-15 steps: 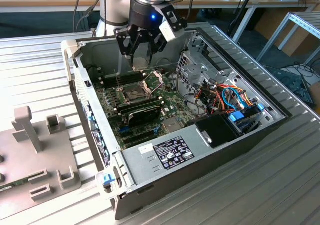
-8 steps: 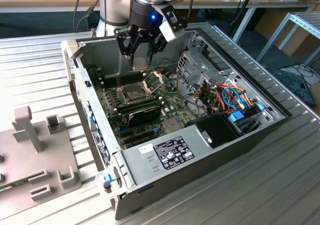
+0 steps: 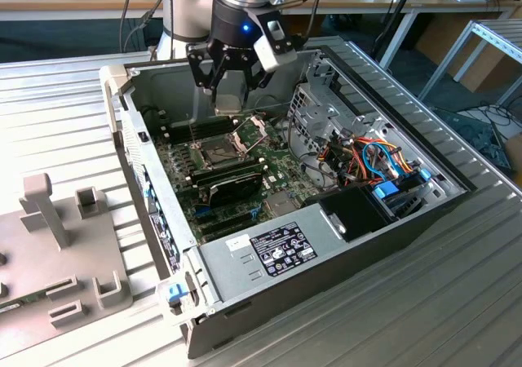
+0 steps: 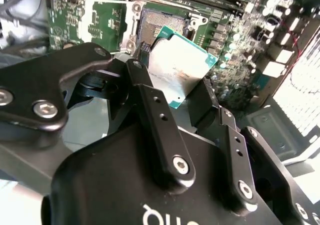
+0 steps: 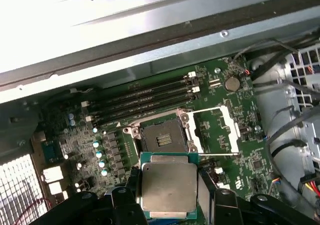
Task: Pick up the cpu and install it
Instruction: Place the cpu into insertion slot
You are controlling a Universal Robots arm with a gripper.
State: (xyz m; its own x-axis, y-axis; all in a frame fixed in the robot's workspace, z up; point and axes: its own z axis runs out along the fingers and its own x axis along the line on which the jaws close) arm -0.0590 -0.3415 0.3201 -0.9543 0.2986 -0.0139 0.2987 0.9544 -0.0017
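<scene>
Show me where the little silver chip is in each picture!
Exterior view: the cpu hangs between the jaws, over the open case.
Second wrist view: the cpu, tilted, gripped by the jaws, in front of the empty socket.
First wrist view: the cpu, flat side showing, near the same socket.
Shared landmark: the empty socket, in all three.

The arm hangs its claw pointing down, fingers clamped on the cpu.
</scene>
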